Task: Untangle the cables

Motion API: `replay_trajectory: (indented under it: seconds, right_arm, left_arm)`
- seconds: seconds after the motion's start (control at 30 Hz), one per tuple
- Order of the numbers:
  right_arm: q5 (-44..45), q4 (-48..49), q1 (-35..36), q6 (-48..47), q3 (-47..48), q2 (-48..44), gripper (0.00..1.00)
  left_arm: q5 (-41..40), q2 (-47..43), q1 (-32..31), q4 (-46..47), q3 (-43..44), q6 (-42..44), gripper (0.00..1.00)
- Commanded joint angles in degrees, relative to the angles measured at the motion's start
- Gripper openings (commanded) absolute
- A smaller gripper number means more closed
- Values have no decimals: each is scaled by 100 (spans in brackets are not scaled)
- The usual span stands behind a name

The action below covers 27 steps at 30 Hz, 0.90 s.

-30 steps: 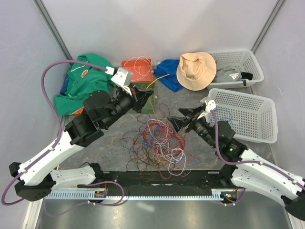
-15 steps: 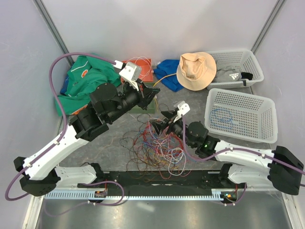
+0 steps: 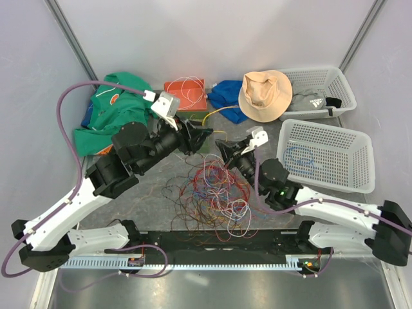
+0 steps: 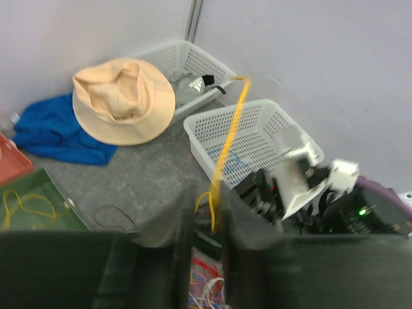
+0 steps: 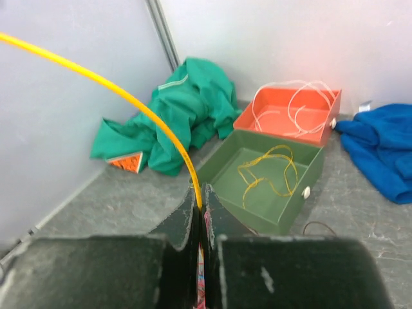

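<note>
A mottled grey tabletop [image 3: 148,203] sits between pale walls [image 3: 212,38] with metal posts in the far corners. On it are two open boxes, the green box [image 5: 270,177] with a yellow loop inside and, just behind it, an orange box [image 3: 185,94] holding a white strand. There are also two white baskets [image 3: 325,123] well to the right of the green box, one tan hat [image 3: 264,94], one blue cloth [image 3: 226,100] and one green garment [image 3: 112,109] to its left. The cables [image 3: 212,196] lie in one many-coloured tangle just in front of the green box. A yellow cable [image 5: 129,100] rises from there. The right pincer [image 5: 200,206] is pressed together on the yellow cable. The left pincer [image 4: 205,206] stands slightly spread, the same strand passing loosely between its fingers.
</note>
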Motion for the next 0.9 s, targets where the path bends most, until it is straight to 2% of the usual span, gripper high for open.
replay_trajectory:
  seconds: [0.0,0.07,0.1,0.23,0.4,0.57,0.67,0.87]
  right_arm:
    - [417,-1396,37,351,850,-693,0]
    - [602,-2111,37,413,1506,-729,0]
    - [637,-2785,37,422,1754,-712,0]
    - [743,-4011,37,510,2766,-650,0]
    - [524,-5189,37,685,3935,-440,0]
    - [295,-5831,37,932,4437,-325,0]
    - [242,-5911,37,1055,4376,-369,0]
    - [110,-5964,37,1231,4235,-413,0]
  left_arm:
    - [-586,-454,14,143,-723,-326,63]
    - [-955,-848,5,292,-1103,-459,99]
    - [-1035,-1007,5,493,-1505,-573,99]
    - [-1168,-1623,5,1142,-2526,-933,100]
    - [-404,-1809,14,2470,-3528,-1013,100]
    - [105,-1677,-4,3824,-3767,-882,100]
    - [448,-1607,5,4657,-3829,-619,100]
    - [1249,-993,-4,5048,-3417,-328,96]
